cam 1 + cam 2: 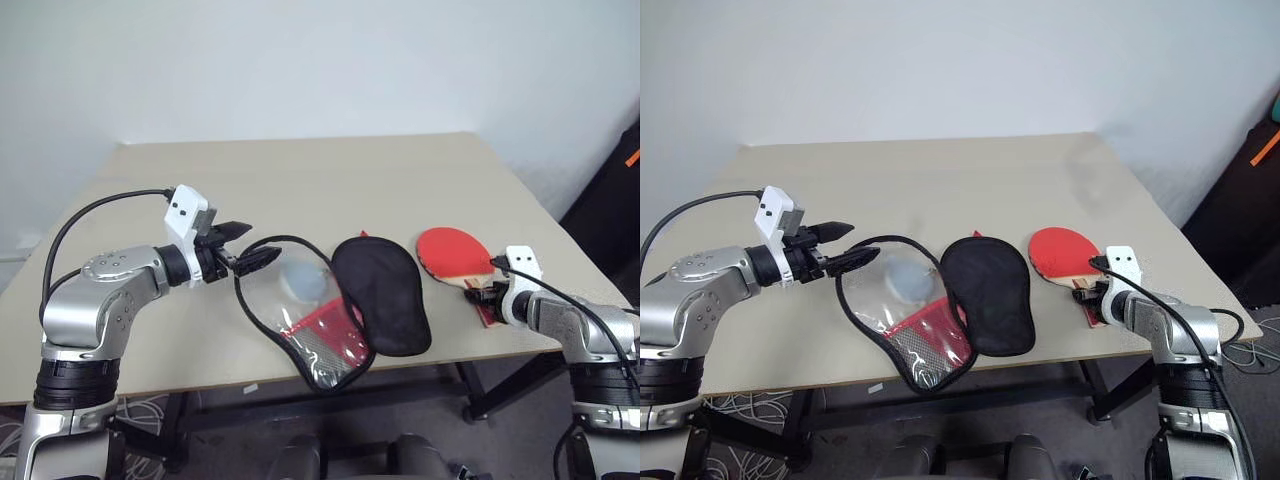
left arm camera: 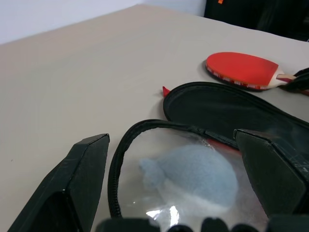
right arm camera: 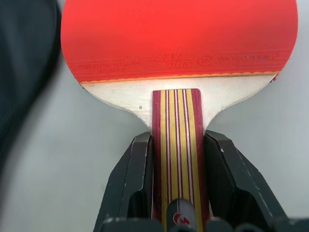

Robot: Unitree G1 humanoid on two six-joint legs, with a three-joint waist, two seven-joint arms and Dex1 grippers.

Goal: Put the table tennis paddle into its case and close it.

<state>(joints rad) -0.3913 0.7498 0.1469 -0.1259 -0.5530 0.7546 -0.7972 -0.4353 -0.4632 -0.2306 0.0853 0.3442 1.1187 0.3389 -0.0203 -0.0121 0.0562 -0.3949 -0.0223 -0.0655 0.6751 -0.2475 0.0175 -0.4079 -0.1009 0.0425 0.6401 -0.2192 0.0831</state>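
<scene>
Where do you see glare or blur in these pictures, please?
Left wrist view: a white glint on the clear plastic of the case, and the near fingers look soft. Right wrist view: the table tennis paddle is crisp, while the dark case lining at the edge is smeared. Head views: even light, with faint shadows on the table.

I see a beige table [image 1: 300, 170] before a white wall [image 1: 300, 60]; a pale blue-grey rounded object [image 1: 303, 283] lies on it.

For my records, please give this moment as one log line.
right tool: shut on paddle handle | left tool: open beside case | case: open, on table
</scene>
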